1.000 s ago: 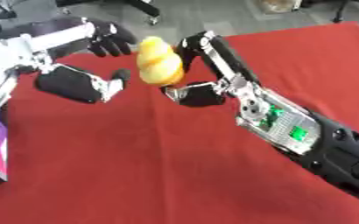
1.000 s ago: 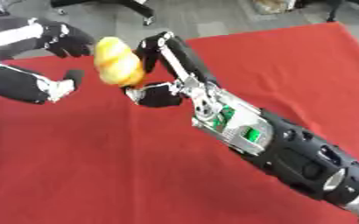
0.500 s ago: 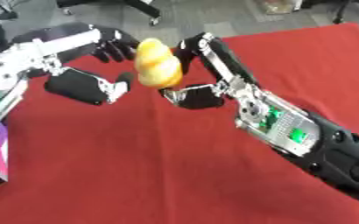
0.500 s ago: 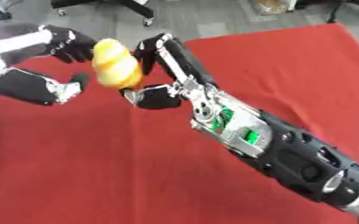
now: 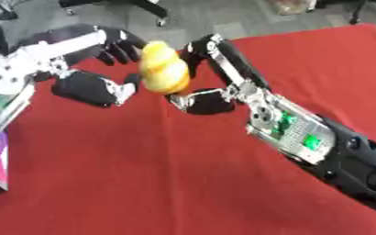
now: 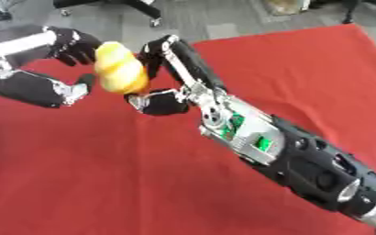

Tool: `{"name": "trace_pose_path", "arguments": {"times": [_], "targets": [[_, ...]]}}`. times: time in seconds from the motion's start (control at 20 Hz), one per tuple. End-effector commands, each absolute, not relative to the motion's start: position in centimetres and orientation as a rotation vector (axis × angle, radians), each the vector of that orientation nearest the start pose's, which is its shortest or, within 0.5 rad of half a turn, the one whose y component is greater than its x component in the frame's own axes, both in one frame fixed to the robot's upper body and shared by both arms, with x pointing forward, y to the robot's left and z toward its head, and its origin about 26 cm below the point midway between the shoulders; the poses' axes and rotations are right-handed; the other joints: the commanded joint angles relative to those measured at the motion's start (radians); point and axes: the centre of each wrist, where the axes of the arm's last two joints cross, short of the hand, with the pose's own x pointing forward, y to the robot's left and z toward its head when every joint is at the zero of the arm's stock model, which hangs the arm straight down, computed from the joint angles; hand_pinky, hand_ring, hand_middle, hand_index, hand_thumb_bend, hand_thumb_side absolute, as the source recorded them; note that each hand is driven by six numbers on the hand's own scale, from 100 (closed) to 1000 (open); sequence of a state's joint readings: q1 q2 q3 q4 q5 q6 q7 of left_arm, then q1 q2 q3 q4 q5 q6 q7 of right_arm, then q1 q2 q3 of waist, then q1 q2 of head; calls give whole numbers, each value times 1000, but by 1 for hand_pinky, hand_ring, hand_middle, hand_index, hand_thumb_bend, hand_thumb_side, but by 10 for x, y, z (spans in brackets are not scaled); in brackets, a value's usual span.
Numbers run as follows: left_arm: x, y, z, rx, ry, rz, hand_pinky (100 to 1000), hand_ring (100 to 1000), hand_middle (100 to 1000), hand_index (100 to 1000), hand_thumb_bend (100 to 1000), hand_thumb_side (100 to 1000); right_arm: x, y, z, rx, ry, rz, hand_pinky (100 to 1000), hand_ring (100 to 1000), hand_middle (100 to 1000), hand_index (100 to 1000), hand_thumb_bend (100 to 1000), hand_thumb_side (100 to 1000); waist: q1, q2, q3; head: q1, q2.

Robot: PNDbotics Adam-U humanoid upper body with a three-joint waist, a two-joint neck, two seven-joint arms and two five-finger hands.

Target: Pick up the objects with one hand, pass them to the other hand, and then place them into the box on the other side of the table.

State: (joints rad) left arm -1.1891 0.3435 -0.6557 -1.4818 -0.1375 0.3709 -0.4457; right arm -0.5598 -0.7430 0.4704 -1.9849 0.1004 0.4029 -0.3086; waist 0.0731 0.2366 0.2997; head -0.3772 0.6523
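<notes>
A red table (image 5: 143, 183) is spanned by the right arm, stretched diagonally from the lower right. The right hand (image 5: 215, 73) is curled round a yellow duck (image 5: 163, 69) held above the table. The left hand (image 5: 95, 59) is spread beside the duck, fingers touching it.

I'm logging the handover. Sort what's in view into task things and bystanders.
Task things:
- yellow object, held up between both hands
- right hand
- left hand

Bystanders:
- red tablecloth
- chair base on the floor
</notes>
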Motion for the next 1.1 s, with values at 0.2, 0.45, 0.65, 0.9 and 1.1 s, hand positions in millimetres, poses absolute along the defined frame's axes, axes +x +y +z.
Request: {"name": "trace_pose_path", "arguments": {"times": [0.2, 0.45, 0.65, 0.9, 1.1], "targets": [[360, 46, 320, 109, -1760, -1670, 861, 816, 754, 904, 100, 288, 299, -204, 240, -637, -2065, 797, 754, 504, 328, 449, 358, 100, -1, 2, -1, 3, -10], [355, 43, 322, 79, -1739, -1721, 869, 819, 757, 902, 100, 336, 299, -204, 240, -640, -2063, 799, 753, 502, 328, 448, 359, 100, -1, 3, -3, 5, -9], [352, 42, 323, 60, -1714, -1767, 878, 824, 763, 903, 100, 388, 299, -205, 240, -643, -2060, 798, 751, 499, 328, 447, 359, 100, -1, 3, -4, 6, -8], [351, 41, 324, 50, -1700, -1799, 875, 823, 761, 900, 100, 395, 299, -204, 240, -641, -2064, 799, 749, 498, 328, 446, 359, 100, -2, 3, -5, 8, -10], [352, 38, 323, 70, -1704, -1792, 882, 825, 763, 898, 100, 425, 299, -203, 241, -635, -2074, 800, 747, 497, 327, 445, 359, 100, -2, 3, -8, 11, -9]]}}
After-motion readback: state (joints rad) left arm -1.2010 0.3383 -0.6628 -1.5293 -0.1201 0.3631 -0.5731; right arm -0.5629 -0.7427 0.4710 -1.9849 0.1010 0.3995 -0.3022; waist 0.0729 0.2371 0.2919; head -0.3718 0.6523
